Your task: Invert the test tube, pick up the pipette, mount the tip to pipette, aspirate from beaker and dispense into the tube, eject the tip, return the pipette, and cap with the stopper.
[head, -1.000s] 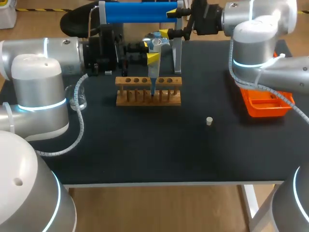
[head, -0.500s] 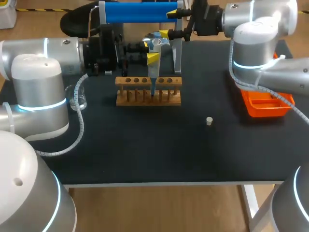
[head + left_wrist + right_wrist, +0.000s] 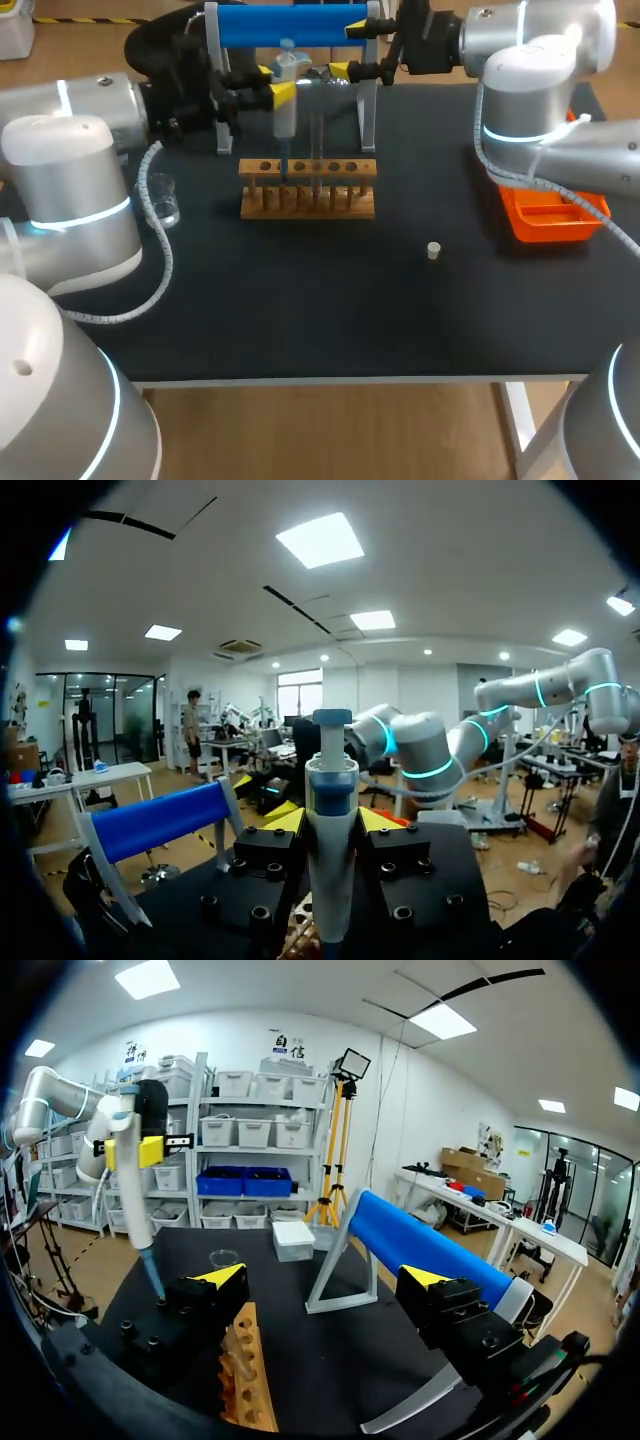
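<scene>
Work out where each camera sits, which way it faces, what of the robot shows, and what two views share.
Head view: above and behind the robot, looking down on the black table; left arm and right arm enter from the sides.
Left wrist view: on the left wrist, looking along its fingers, shut on the white-and-blue pipette.
Right wrist view: on the right wrist, looking over the wooden test-tube rack; its open fingers show.
Shared: both wrist views show the pipette and the blue cylinder.

table: black (image 3: 300,320) | on it: wooden rack (image 3: 307,205) | beaker (image 3: 163,203) | stopper (image 3: 433,250) | orange tray (image 3: 553,218) | blue-barred stand (image 3: 290,24)
</scene>
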`<state>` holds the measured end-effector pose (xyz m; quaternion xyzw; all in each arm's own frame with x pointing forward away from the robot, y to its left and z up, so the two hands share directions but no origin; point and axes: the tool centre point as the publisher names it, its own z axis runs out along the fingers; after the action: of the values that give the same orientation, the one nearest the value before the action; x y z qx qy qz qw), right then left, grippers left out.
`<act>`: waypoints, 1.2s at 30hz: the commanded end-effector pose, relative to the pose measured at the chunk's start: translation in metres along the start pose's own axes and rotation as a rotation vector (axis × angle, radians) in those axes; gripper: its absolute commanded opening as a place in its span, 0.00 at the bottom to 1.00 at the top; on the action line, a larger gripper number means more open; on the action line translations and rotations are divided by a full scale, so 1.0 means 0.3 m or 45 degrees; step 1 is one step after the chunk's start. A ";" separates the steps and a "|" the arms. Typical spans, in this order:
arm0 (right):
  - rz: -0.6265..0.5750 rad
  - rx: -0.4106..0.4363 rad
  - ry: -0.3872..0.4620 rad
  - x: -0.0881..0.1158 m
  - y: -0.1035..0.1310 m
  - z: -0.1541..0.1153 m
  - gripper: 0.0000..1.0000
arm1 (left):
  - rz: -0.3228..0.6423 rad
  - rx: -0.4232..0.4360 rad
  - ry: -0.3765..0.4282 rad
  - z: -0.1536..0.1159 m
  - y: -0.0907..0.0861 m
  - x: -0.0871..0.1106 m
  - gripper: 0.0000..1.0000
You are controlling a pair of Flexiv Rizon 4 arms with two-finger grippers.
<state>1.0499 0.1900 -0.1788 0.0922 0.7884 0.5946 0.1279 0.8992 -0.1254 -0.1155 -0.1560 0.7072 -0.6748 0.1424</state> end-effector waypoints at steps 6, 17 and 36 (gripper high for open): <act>0.000 0.002 0.000 0.001 0.001 -0.004 1.00 | 0.022 0.000 -0.170 -0.075 0.003 -0.167 0.00; 0.000 0.002 0.000 0.001 0.001 -0.004 1.00 | -0.007 -0.009 -0.361 -0.064 0.021 -0.359 0.00; 0.000 0.002 0.000 0.001 0.001 -0.004 1.00 | -0.040 -0.030 -0.694 0.027 0.040 -0.532 0.00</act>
<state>1.0498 0.1901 -0.1788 0.0922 0.7884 0.5946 0.1279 1.0344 -0.0512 -0.1267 -0.3109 0.6667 -0.6181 0.2772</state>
